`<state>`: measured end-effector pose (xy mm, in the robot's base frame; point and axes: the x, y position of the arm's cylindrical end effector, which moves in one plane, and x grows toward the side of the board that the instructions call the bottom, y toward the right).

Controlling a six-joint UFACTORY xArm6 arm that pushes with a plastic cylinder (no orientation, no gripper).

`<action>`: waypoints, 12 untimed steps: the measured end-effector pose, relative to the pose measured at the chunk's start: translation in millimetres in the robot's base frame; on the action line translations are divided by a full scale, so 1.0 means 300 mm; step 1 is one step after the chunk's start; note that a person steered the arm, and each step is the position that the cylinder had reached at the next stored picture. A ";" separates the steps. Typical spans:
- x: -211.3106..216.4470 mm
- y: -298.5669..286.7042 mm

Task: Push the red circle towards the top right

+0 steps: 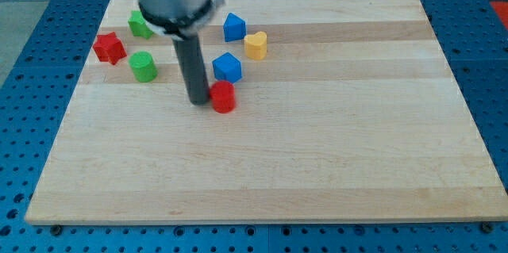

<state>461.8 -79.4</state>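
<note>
The red circle (pixel 223 97), left of centre on the worktop (pixel 333 150) just below a blue block (pixel 227 67), is touched on its left by my tip (pixel 198 101), no fingers being fitted; its push toward the far right is barely begun.

- We see my tip (pixel 198 101) touching the red circle (pixel 223 97) on its left.
- The blue cube (pixel 227 67) lies just above it, the yellow heart (pixel 255 45) further up-right.
</note>
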 end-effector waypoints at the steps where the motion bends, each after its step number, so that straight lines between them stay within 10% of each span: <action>1: 0.098 0.113; 3: -0.060 0.020; 6: -0.050 0.383; 8: 0.227 0.326; 12: 0.029 0.598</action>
<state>470.6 100.0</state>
